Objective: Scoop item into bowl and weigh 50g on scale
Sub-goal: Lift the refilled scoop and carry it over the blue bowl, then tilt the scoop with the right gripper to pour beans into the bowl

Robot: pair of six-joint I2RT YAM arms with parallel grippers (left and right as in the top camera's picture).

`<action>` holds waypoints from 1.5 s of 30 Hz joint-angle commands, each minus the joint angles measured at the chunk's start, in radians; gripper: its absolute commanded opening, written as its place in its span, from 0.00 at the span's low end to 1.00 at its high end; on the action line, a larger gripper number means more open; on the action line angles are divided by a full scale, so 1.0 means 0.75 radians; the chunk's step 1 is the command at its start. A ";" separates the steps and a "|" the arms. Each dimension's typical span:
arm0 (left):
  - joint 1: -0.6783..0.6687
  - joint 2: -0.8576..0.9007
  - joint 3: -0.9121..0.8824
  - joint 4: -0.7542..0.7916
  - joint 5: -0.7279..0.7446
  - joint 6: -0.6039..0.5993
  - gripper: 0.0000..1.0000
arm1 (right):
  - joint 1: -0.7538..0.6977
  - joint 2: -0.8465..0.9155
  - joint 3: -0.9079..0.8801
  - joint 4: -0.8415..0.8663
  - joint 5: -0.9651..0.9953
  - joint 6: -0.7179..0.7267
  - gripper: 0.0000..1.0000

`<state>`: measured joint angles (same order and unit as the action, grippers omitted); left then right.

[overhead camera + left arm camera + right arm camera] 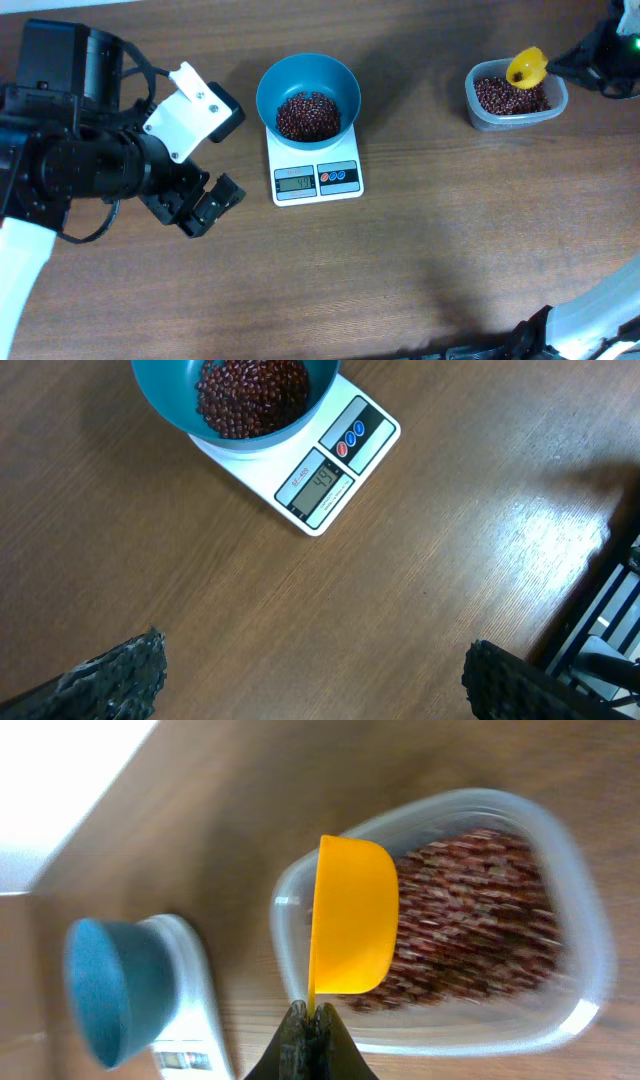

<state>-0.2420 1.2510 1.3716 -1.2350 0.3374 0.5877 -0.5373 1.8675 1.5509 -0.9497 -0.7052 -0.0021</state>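
Note:
The teal-blue bowl point(308, 92) sits on the white scale point(316, 172) and holds a heap of red-brown beans point(307, 115). The bowl point(232, 400), the beans point(250, 395) and the scale point(330, 475) also show in the left wrist view. My right gripper point(312, 1020) is shut on the handle of a yellow scoop point(352, 915), held over the clear tub point(585, 920) of beans point(470, 920). In the overhead view the scoop point(527, 67) hangs over the tub point(515, 95). My left gripper point(205, 200) is open and empty, left of the scale.
The wooden table point(420, 260) carries nothing else. The left arm's bulky body point(70, 150) fills the left side. The right arm point(610, 55) reaches in at the far right corner. Part of the right arm shows at the right of the left wrist view point(610, 590).

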 commanded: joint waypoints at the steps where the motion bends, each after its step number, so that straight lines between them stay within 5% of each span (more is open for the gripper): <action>1: -0.003 -0.005 -0.001 0.001 0.019 0.025 0.99 | 0.021 -0.038 -0.010 0.021 -0.290 -0.037 0.04; 15: -0.003 -0.005 -0.001 0.001 0.019 0.025 0.99 | 0.498 -0.038 -0.010 0.574 -0.540 -0.021 0.04; 24: -0.003 -0.005 -0.001 0.001 0.019 0.025 0.99 | 0.692 -0.038 -0.010 0.728 -0.557 -0.023 0.04; 27: -0.003 -0.005 -0.001 0.001 0.019 0.025 0.99 | 0.725 -0.038 -0.010 0.729 -0.556 -0.242 0.04; 31: -0.003 -0.005 -0.001 0.001 0.019 0.025 0.99 | 0.725 -0.038 -0.010 0.727 -0.695 -0.281 0.04; 35: -0.003 -0.005 -0.001 0.001 0.019 0.025 0.99 | 0.729 -0.037 -0.011 0.488 -0.680 -0.436 0.04; 45: -0.003 -0.005 -0.001 0.001 0.019 0.025 0.99 | 0.836 -0.056 -0.011 0.395 -0.424 -0.516 0.04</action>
<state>-0.2420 1.2510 1.3712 -1.2362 0.3374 0.5877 0.0692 1.8637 1.5463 -0.6285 -1.0687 -0.3702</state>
